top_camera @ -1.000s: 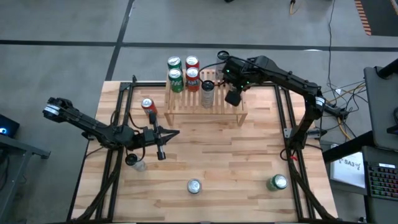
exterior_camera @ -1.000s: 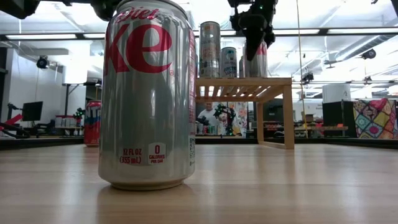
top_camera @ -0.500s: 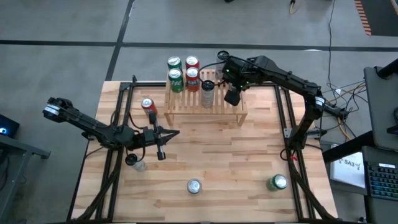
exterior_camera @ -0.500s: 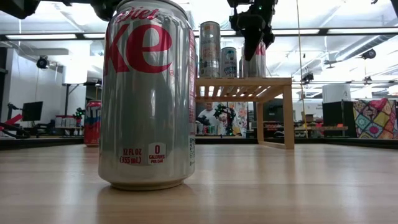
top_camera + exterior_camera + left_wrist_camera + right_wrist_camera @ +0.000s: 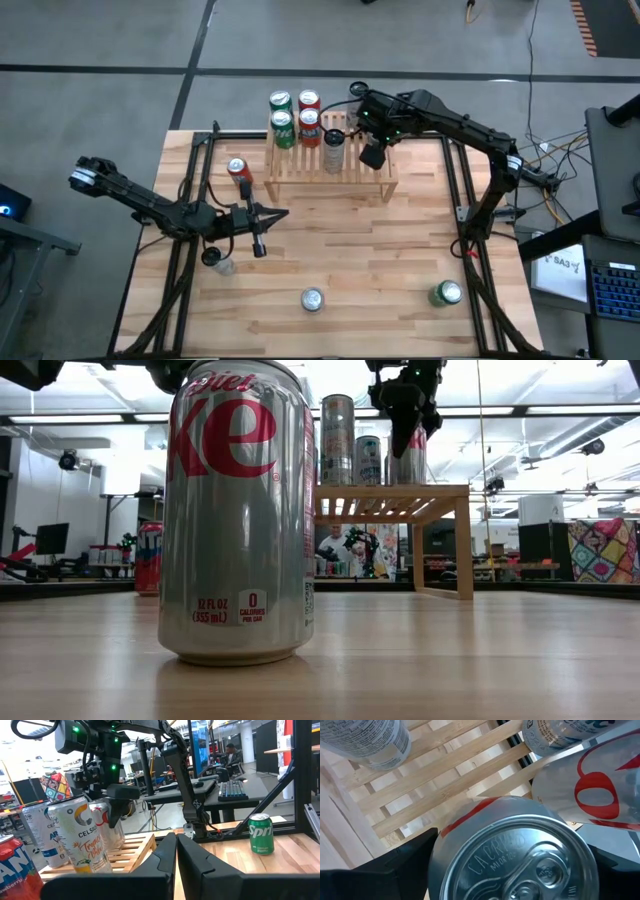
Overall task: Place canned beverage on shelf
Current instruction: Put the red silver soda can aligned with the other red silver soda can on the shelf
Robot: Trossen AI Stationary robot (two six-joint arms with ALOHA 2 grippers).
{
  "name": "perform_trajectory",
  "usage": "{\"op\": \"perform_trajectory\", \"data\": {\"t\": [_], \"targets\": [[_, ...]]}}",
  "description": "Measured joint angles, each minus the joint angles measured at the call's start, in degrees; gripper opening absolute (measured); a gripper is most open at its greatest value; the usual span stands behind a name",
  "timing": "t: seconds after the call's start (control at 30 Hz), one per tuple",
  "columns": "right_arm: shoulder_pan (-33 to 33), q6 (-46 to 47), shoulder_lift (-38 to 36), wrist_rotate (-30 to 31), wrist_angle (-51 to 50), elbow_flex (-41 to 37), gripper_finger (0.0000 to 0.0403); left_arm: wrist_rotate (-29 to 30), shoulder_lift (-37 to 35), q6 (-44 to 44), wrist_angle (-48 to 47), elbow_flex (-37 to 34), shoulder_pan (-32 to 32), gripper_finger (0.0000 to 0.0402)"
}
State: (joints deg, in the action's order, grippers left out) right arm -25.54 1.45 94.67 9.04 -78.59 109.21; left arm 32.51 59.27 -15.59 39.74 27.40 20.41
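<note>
right end effector (image 5: 371, 152) spread around silver-red can (image 5: 512, 855) on shelf (image 5: 330, 165), upper centre | left end effector (image 5: 262, 238) shut, idle | risk: retreating fingers clip can, topple neighbours

Cans crowd the left half of the shelf (image 5: 330, 165) at upper centre, its right half blocked by the right gripper (image 5: 372, 152). Open tabletop (image 5: 400, 250) spans mid-frame, with single cans (image 5: 313, 299) along the bottom edge.
</note>
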Motion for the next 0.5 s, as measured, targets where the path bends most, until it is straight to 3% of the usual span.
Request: {"op": "perform_trajectory", "data": {"t": [0.5], "targets": [[0.0, -3.96, 0.02, 0.04, 1.55, 0.0, 0.0334, 0.0, 0.0, -0.34, 0.11, 0.0, 0.01, 0.0]]}}
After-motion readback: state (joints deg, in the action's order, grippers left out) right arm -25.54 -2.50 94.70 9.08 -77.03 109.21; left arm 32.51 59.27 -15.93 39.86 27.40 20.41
